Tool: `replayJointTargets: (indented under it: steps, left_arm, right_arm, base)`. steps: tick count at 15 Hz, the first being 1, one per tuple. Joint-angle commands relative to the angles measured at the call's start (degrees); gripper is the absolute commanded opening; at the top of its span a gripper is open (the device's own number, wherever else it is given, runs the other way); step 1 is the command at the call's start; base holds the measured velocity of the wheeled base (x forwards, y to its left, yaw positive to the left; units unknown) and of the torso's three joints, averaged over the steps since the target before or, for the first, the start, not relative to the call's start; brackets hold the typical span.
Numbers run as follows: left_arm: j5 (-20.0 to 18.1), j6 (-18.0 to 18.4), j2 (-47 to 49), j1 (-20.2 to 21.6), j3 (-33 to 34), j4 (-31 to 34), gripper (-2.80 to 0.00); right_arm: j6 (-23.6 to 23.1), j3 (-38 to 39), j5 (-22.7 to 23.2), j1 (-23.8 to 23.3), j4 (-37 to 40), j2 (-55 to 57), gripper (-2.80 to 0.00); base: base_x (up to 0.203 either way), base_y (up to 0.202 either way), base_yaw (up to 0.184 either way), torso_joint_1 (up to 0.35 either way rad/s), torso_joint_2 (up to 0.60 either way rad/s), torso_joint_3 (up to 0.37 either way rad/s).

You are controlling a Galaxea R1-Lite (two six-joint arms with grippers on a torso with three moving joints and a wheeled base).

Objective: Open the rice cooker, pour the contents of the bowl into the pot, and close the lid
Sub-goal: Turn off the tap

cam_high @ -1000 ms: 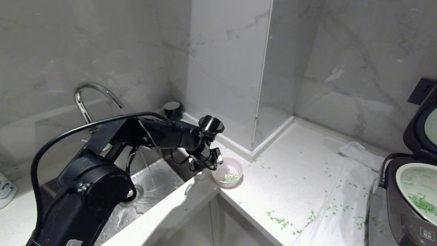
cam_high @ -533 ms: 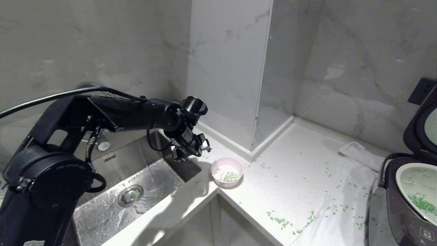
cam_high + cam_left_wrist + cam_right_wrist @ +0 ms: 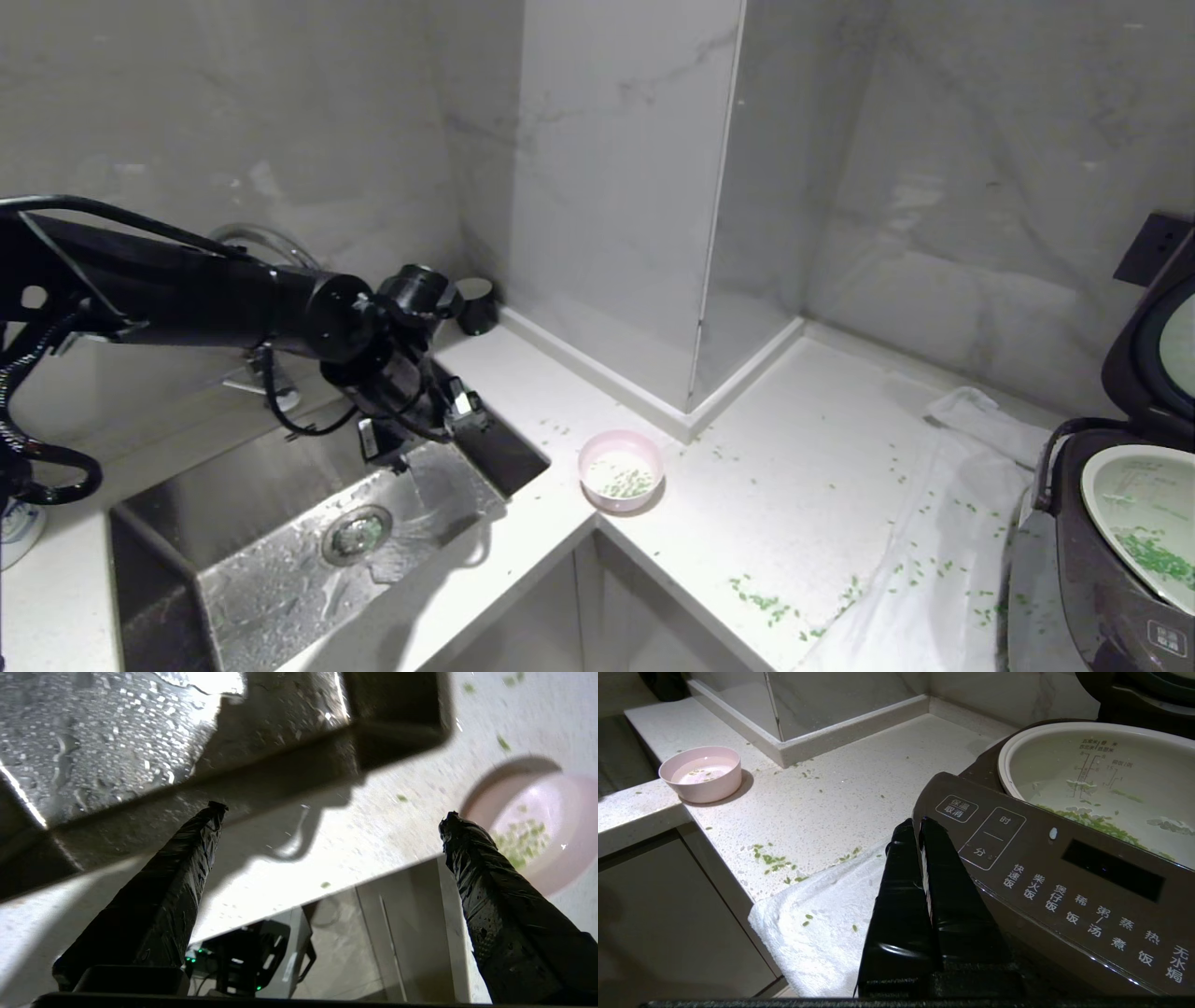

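The bowl [image 3: 621, 469] sat on the counter [image 3: 794, 504], released; the left gripper [image 3: 415, 435], spread and empty, hung over the sink [image 3: 280, 569]. The lid [image 3: 1153, 327] stood open at far right. Judged next: closing it.

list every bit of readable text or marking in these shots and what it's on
On the rice cooker front panel:
"保温 取消", boxed button
"时" over "分", boxed button
"快速饭", "柴火饭", "煲仔饭", "稀饭", "粥/汤", "蒸煮", "热饭", "无水焗", row along the edge
Inside the pot: water-level scale and small characters, too small to read.
Nothing else carries text.
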Motion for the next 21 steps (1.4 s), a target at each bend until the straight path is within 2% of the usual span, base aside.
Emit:
replayJointTargets:
  steps: [1, 4, 8, 12, 13, 19, 21]
  left_arm:
    - [0.0, 0.8, -4.7, 6.0, 6.8, -3.4, 0.00]
    - [0.0, 2.4, -4.3, 13.0, 8.6, -5.2, 0.00]
    - [0.4, 7.8, -0.6, 21.6, 8.3, -12.1, 0.00]
    - [0.7, 9.4, 6.4, 29.4, 4.2, -16.7, 0.00]
    - [0.7, 9.5, 7.7, 31.4, 2.6, -17.0, -2.80]
    - [0.2, 10.7, 15.6, 38.6, -9.1, -17.1, -2.80]
    - [-1.0, 10.7, 15.6, 38.6, -9.8, -17.1, -2.80]
  right_arm:
    - [0.0, 0.0, 0.0, 0.0, 0.0, 0.0, -2.80]
    - [0.0, 0.0, 0.0, 0.0, 0.0, 0.0, -2.80]
    - [0.0, 0.0, 0.0, 0.0, 0.0, 0.0, -2.80]
    - [0.0, 0.0, 0.0, 0.0, 0.0, 0.0, -2.80]
    - [0.0, 0.0, 0.0, 0.0, 0.0, 0.0, -2.80]
    - [0.0, 0.1, 0.0, 0.0, 0.0, 0.0, -2.80]
    - [0.0, 0.0, 0.0, 0.0, 0.0, 0.0, -2.80]
  base:
    - [0.000, 0.000, 0.000, 0.000, 0.00, 0.000]
    - [0.000, 0.000, 0.000, 0.000, 0.00, 0.000]
    - [0.000, 0.000, 0.000, 0.000, 0.00, 0.000]
    - [0.000, 0.000, 0.000, 0.000, 0.00, 0.000]
    - [0.000, 0.000, 0.000, 0.000, 0.00, 0.000]
    - [0.000, 0.000, 0.000, 0.000, 0.00, 0.000]
    - [0.000, 0.000, 0.000, 0.000, 0.00, 0.000]
